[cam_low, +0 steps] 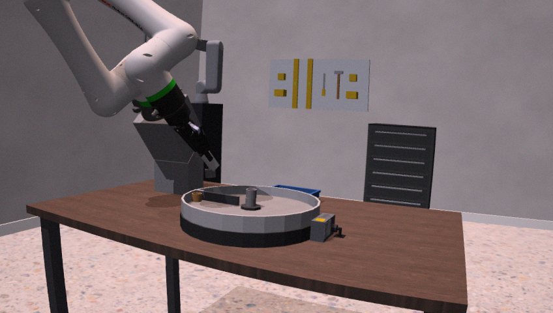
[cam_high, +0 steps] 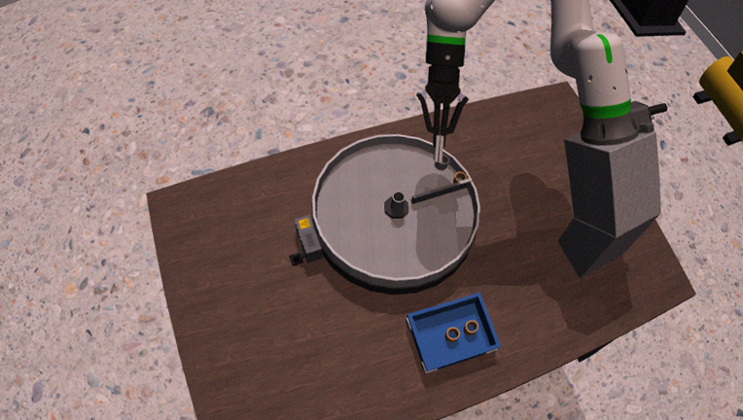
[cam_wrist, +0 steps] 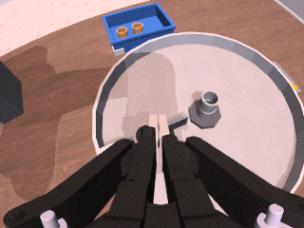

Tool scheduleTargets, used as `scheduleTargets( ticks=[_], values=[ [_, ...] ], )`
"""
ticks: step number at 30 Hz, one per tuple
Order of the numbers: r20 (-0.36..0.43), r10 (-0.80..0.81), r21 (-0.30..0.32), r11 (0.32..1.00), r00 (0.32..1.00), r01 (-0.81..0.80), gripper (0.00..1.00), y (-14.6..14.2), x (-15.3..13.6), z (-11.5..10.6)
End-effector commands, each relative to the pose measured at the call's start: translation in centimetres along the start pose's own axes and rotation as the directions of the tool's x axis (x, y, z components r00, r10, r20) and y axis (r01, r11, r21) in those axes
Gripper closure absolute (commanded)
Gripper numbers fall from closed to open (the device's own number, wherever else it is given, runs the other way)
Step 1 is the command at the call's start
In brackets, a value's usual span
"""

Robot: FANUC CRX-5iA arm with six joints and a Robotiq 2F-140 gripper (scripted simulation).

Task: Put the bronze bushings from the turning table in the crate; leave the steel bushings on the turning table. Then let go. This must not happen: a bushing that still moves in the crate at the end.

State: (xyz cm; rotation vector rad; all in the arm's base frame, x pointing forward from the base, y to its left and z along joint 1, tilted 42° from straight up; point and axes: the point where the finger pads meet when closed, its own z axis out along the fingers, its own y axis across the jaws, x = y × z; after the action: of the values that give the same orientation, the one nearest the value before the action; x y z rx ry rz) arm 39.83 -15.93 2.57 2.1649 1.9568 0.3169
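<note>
Steel bushing (cam_high: 440, 165) (cam_low: 209, 174) hangs pinched in the nearly closed end effector (cam_high: 438, 154) (cam_low: 212, 164) (cam_wrist: 159, 121) above the turning table (cam_high: 356, 235) (cam_low: 248, 223) (cam_wrist: 237, 157), where one bronze bushing (cam_high: 459, 173) (cam_low: 197, 197) sits, two others (cam_high: 452, 340) (cam_wrist: 123, 34) being in the crate (cam_high: 430, 350) (cam_low: 297, 190) (cam_wrist: 147, 38).

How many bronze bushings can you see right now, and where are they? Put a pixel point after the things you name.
3. Two stand in the blue crate (cam_high: 427, 341) (cam_low: 297, 190) (cam_wrist: 152, 21); one is on the turning table (cam_high: 357, 224) (cam_low: 248, 222) (cam_wrist: 237, 85), by the outer end of the straight bar (cam_high: 440, 191) (cam_low: 221, 197) (cam_wrist: 179, 121). The arm might hide another.
</note>
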Motion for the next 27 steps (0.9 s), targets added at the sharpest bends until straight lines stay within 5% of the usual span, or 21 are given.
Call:
scheduleTargets(
  ticks=[1, 11, 27],
  values=[
    [0.004, 0.001, 0.001, 1.000, 1.000, -0.001, 1.00, 2.7, 1.4, 1.4],
    [0.004, 0.001, 0.001, 1.000, 1.000, -0.001, 1.00, 10.0, 5.8, 5.1],
    [0.004, 0.001, 0.001, 1.000, 1.000, -0.001, 1.00, 10.5, 6.2, 5.3]
  ],
)
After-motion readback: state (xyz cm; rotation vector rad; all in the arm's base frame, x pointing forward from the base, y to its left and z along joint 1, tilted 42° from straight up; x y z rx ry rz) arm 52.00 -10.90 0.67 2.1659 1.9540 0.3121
